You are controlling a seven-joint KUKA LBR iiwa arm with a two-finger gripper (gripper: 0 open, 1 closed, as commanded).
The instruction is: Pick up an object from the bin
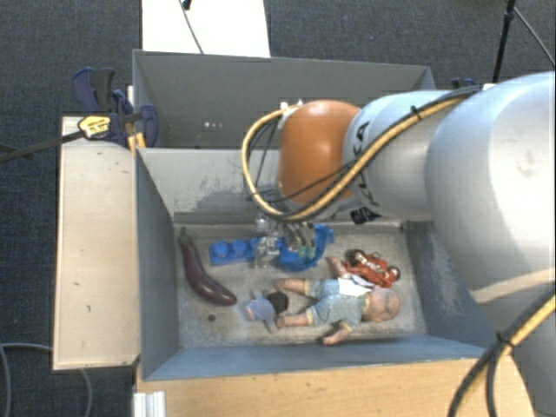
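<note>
Claw (282, 248) low over the blue plastic toy (228, 251), just beyond the doll (339, 301); whether my claw is apart or together I cannot tell. Risk, I judge: doll's near arm snags, spoiling my grip

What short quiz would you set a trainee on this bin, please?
1. True or false: the purple aubergine lies at the left side of the bin.
2. What lies just below the arm's orange cover in the view? A) blue plastic pieces B) a yellow ball C) a green cup
3. What colour is the small toy just above the head of the doll in the view?
Key: 1 true; 2 A; 3 red.
</note>
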